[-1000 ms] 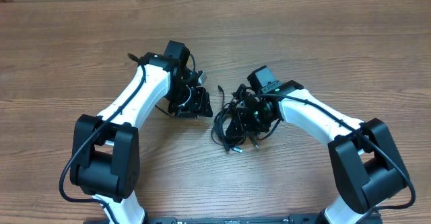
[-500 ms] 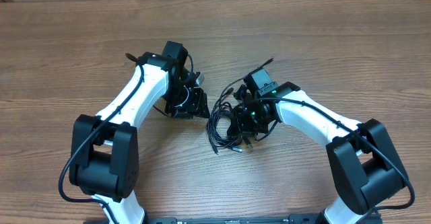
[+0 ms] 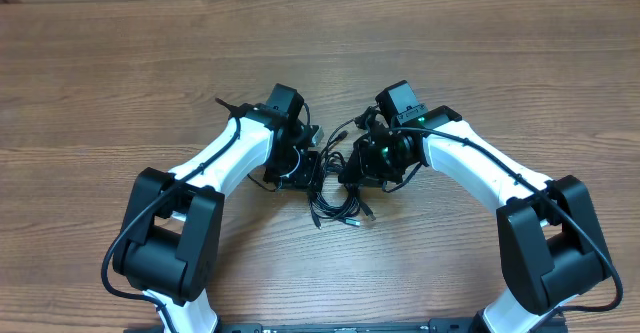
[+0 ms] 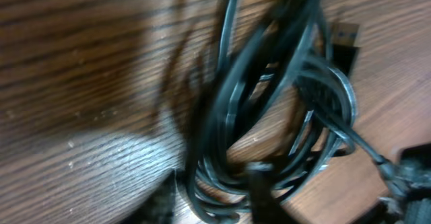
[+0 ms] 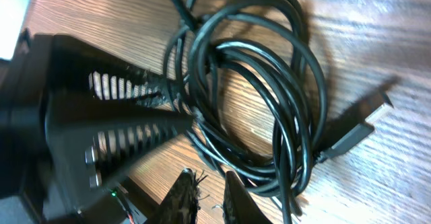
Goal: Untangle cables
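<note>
Pulling slowly and outward seems wisest. The right gripper (image 5: pixel 207 196) has its fingers nearly pressed together beside the cables (image 5: pixel 269 83). The left gripper (image 4: pixel 212 196) is among the loops, too blurred to tell its state. The bundle lies between both arms on the table (image 3: pixel 90 63).

Black cables (image 3: pixel 336 199) on wooden table (image 3: pixel 100 63)

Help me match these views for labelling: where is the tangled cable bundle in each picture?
Overhead: cables at picture centre, slightly low.
Left wrist: cables fill the centre and right, blurred.
Right wrist: cables coiled centre-right.
Shared landmark: wood-grain table under them.
</note>
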Robot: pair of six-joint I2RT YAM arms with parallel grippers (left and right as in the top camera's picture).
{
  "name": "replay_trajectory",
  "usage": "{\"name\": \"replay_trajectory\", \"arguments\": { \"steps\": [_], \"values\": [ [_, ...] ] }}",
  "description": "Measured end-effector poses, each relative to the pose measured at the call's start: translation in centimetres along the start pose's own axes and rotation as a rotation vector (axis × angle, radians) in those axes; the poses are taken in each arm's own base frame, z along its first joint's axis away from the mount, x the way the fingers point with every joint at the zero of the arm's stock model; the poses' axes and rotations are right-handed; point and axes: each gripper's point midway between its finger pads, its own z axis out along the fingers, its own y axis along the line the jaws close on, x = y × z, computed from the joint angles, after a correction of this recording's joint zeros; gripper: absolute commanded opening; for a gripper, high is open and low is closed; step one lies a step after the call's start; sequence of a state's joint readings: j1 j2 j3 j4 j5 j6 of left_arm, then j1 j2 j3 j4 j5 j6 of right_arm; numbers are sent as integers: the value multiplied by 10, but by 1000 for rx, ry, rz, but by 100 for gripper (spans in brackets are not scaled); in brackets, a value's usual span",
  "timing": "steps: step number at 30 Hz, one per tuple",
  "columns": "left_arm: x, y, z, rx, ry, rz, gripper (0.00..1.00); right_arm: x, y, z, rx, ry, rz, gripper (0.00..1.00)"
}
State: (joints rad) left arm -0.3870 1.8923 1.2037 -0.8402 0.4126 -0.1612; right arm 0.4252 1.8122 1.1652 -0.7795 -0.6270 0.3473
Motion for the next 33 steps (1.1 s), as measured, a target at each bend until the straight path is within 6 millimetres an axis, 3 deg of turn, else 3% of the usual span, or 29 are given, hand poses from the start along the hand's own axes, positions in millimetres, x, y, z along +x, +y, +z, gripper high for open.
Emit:
{"name": "replay_trajectory", "arguments": {
  "steps": [9, 12, 16, 22, 28, 33],
  "values": [
    [19, 30, -10, -138, 79, -29, 10, 2, -23, -1, 127, -9, 21, 15],
    [-2, 34, -19, -147, 10, -17, 12, 0, -26, -2, 143, -19, 21, 14],
    [-31, 35, -29, -146, -96, 9, 26, 0, -27, -2, 153, -23, 23, 14],
    [-3, 26, -27, -95, 18, 4, 39, 1, -28, -1, 163, -20, 22, 15],
    [9, 26, -23, -79, 59, -2, 41, 1, -28, -1, 165, -20, 23, 15],
    [11, 32, -2, -77, 32, -22, 39, 1, -28, -1, 166, -20, 23, 16]
  ]
}}
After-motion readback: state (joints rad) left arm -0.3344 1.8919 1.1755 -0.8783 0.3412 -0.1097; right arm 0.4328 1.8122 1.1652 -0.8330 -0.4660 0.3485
